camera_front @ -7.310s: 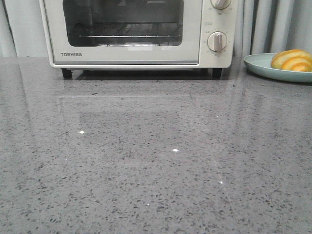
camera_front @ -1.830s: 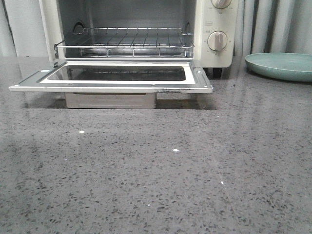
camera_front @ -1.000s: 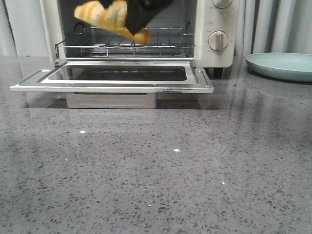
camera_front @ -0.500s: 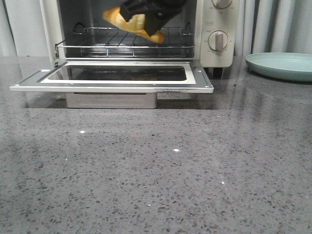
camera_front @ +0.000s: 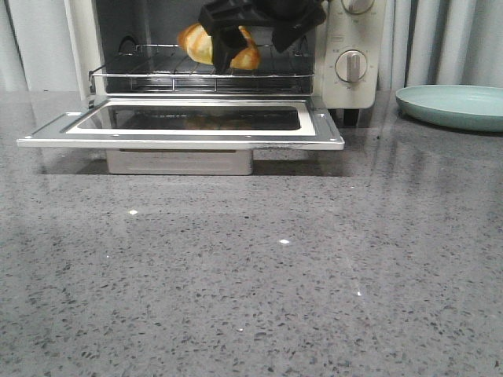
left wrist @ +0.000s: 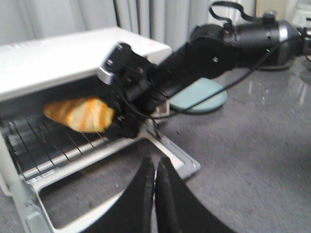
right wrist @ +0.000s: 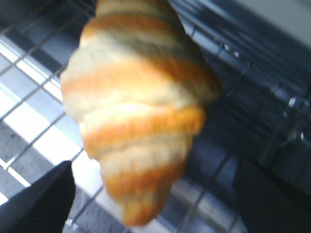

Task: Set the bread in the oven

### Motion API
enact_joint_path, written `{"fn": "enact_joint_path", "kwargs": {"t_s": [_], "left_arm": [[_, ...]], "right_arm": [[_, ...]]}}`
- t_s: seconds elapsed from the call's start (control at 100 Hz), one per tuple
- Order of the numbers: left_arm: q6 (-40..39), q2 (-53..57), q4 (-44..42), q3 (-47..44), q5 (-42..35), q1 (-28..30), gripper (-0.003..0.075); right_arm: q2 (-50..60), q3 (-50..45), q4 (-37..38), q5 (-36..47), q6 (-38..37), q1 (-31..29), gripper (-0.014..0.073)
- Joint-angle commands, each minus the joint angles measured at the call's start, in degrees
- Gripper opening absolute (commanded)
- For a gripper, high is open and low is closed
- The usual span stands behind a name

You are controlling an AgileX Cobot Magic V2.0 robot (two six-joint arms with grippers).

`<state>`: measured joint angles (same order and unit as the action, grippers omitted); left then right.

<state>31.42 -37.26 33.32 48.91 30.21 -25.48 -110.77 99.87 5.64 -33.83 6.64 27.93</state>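
On the oven's (camera_front: 346,47) rack (camera_front: 200,72), between my right gripper's open fingers, lies the bread (camera_front: 206,45), long axis across the oven's mouth; my left gripper (left wrist: 155,167) hangs pinched shut outside.

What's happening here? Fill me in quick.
The right gripper has let go of the bread on the wire rack of the oven, whose door is dropped open. The bread looks already released. The left gripper hangs shut and empty in front of the oven. The green plate sits empty to the right.
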Motion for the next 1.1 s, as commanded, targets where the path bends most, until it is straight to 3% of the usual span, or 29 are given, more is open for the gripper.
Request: {"fn": "enact_joint_path", "kwargs": {"t_s": [0.0,0.04,0.16,0.18,0.36,0.58,0.7,0.92,1.09], "left_arm": [[-1.5,1.9,0.0,1.7,-6.3,0.9,-0.0022],[-2.5,3.2,-1.3,1.7,-7.0,1.7,-0.0022],[-4.3,7.6,-6.2,1.2,-7.1,4.5,-0.0022],[-4.6,8.4,-7.0,0.9,-7.1,5.1,-0.0022],[-8.2,17.8,-11.6,-5.4,-7.1,10.1,-0.0022],[-8.6,27.7,-11.6,-15.9,-6.8,13.6,-0.0022],[-8.6,29.9,-11.6,-19.8,-6.8,13.7,-0.0021],[-8.6,29.9,-11.3,-22.7,-6.7,13.7,-0.0021],[-8.6,29.9,-7.0,-22.7,-6.4,13.7,-0.0021]], "right_arm": [[5.8,1.3,-1.3,0.2,-0.4,-0.9,0.0435],[7.0,1.1,-1.6,-1.0,-0.4,-0.9,0.0341],[12.2,-1.0,-3.3,-3.2,-0.1,-0.1,-0.0047],[13.5,-1.9,-3.9,-3.3,0.1,0.2,-0.0077],[27.8,-16.4,-4.5,-4.2,3.2,5.1,-0.0055],[54.7,-42.2,-4.3,8.4,3.2,8.2,-0.0055],[70.4,-52.6,-3.6,10.1,3.2,8.0,-0.0055],[93.8,-62.3,-2.6,8.7,3.1,4.4,-0.0055],[101.8,-66.4,-2.3,8.7,3.1,2.0,-0.0055]]}}
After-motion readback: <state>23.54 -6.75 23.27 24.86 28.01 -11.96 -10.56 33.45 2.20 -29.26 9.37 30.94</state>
